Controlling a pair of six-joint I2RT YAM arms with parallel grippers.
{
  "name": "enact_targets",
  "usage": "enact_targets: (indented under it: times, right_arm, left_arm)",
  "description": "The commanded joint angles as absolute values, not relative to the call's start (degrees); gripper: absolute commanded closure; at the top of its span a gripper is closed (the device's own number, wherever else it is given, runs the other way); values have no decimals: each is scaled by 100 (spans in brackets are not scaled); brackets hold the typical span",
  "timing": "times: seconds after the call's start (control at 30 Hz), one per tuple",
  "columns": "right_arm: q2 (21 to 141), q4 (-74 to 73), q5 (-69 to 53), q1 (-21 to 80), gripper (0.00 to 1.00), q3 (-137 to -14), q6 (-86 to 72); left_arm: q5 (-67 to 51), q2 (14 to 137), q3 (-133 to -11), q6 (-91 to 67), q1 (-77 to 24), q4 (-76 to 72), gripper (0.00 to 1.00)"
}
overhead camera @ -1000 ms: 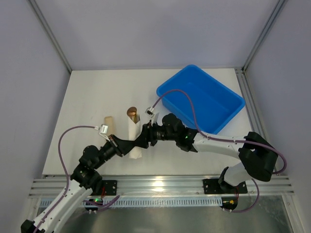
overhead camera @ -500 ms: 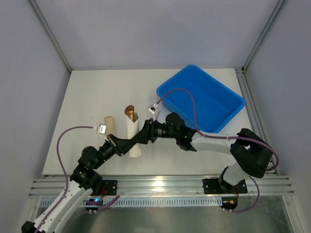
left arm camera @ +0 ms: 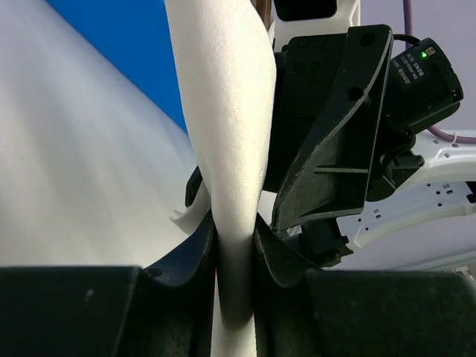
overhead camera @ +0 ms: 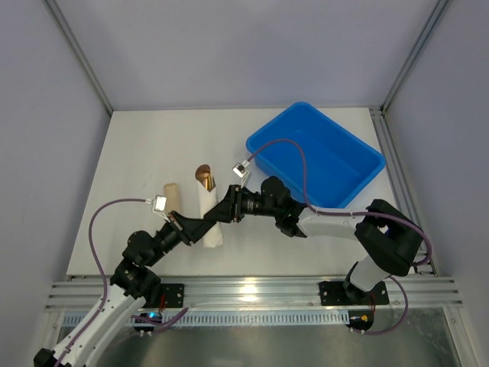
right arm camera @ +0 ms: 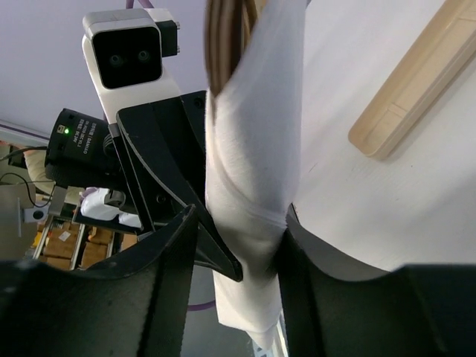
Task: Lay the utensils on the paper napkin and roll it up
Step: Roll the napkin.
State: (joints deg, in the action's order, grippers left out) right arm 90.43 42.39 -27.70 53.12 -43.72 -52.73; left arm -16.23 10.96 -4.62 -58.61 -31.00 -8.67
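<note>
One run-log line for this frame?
stage: roll formed | paper napkin: wrapped around utensils, gold tips poking out far end | left gripper: shut on paper napkin | right gripper: closing on paper napkin

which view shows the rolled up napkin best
The top external view: it shows nearly the full length of the napkin as a roll, with the utensils poking out its far end. The left wrist view shows only a stretch pinched in its jaws; the right wrist view shows the middle between its jaws.

The table (overhead camera: 137, 145) carries a blue bin (overhead camera: 330, 164) and tan case (overhead camera: 173, 193).
</note>
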Motion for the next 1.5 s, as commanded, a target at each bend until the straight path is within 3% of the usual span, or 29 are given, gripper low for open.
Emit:
enact_targets:
  times: [0.0, 0.3, 0.53, 0.7, 1.03, 1.47]
  right_arm:
    - [9061, 4957, -2680, 5309, 55, -4676, -5291]
    - [9246, 5238, -2786, 5309, 70, -4728, -5361]
    - [9369, 5669, -3014, 5309, 96, -4711, -5440]
    - [9352, 5792, -3067, 5317, 96, -4685, -5476]
    - [9194, 5616, -2927, 5326, 96, -4553, -5432]
    - [8904, 5564, -2874, 5344, 97, -4491, -5528]
  left_arm:
    - [-1960, 1055, -580, -5950, -3138, -1195, 100]
    - [-2039, 1011, -510, -6047, -3138, -1248, 100]
    - [-2109, 888, -501, -6064, -3138, -1151, 100]
    - [-2136, 861, -545, -6021, -3138, -1055, 100]
    - [-2171, 659, -615, -5871, -3138, -747, 57]
    - [-2259, 264, -642, -5669, -3138, -44, 33]
